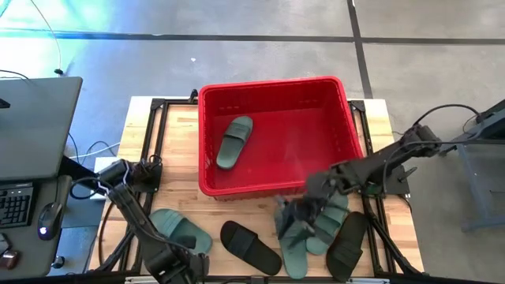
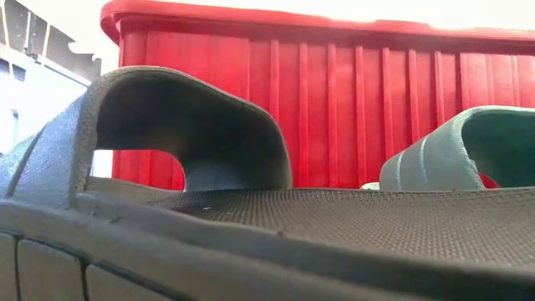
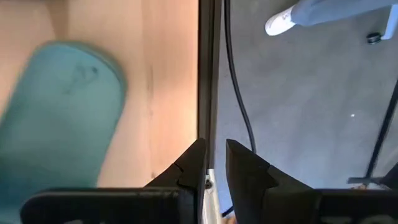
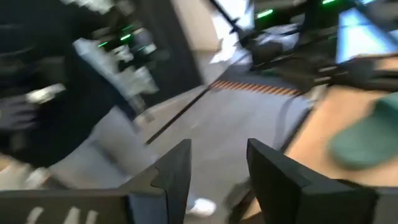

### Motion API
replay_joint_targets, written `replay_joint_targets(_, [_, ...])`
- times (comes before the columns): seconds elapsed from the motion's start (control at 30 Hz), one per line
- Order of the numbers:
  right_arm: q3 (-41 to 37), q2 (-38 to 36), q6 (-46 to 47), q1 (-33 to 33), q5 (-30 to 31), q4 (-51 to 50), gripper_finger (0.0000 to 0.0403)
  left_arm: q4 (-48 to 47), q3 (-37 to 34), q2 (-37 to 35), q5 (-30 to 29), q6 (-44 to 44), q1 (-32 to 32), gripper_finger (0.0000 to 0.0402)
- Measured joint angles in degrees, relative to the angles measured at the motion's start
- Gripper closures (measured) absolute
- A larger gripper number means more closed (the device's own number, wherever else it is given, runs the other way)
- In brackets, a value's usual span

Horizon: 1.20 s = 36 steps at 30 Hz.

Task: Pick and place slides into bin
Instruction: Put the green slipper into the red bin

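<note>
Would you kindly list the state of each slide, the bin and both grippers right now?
Bin: upright, holding one slide.
Green slide in bin: lying flat on the floor.
Green slide at left: flat on table.
Black slide at centre: flat on table.
Black slide at right: flat on table.
Right gripper: open, empty, over two overlapping green slides.
Left gripper: empty, at table edge.

2 dark jointed arms (image 1: 138, 225), black cables (image 1: 442, 118)

High view straight down on table; low view level, close behind black slide (image 2: 276, 226), both showing bin (image 1: 276, 134)
</note>
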Motion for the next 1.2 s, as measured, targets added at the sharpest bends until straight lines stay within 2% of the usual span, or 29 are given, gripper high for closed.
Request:
replay_joint_targets(0.17, [0.00,4.18,0.23,4.22,-1.69,-1.82,0.0216,4.36,-1.03,2.15,0.10,-1.39,0.02,0.0353])
replay_joint_targets(0.3, [0.00,7.29,2.45,7.05,2.41,-10.98,0.0198,4.24,-1.03,3.20,-0.24,-4.67,0.04,0.0353])
replay_joint_targets(0.37, [0.00,9.15,5.18,8.50,7.00,-16.92,0.0197,4.16,-1.03,3.42,-0.36,-5.98,0.04,0.0353])
replay_joint_targets(0.47, [0.00,12.45,9.09,11.01,18.92,-25.32,0.0198,4.07,-1.01,3.40,-0.94,-6.99,0.03,0.0353])
replay_joint_targets(0.57, [-0.01,16.18,9.22,13.41,30.24,-31.96,0.0201,4.04,-1.01,3.40,-3.87,-7.38,0.02,0.0353])
replay_joint_targets(0.63, [0.00,18.67,9.79,14.56,35.43,-33.81,0.0201,4.01,-1.01,3.40,-4.87,-7.39,0.02,0.0353])
replay_joint_targets(0.77, [0.07,22.67,12.03,15.60,41.18,-33.72,0.0202,4.00,-1.01,3.40,-5.08,-7.44,0.04,0.0353])
replay_joint_targets(1.0, [0.05,24.61,14.08,16.21,57.62,-36.34,0.0202,4.04,-1.01,3.40,-5.07,-12.06,0.04,0.0353])
replay_joint_targets(1.2, [0.00,24.65,14.18,16.02,62.13,-36.53,0.0202,4.07,-1.01,3.40,-5.35,-13.11,0.04,0.0353])
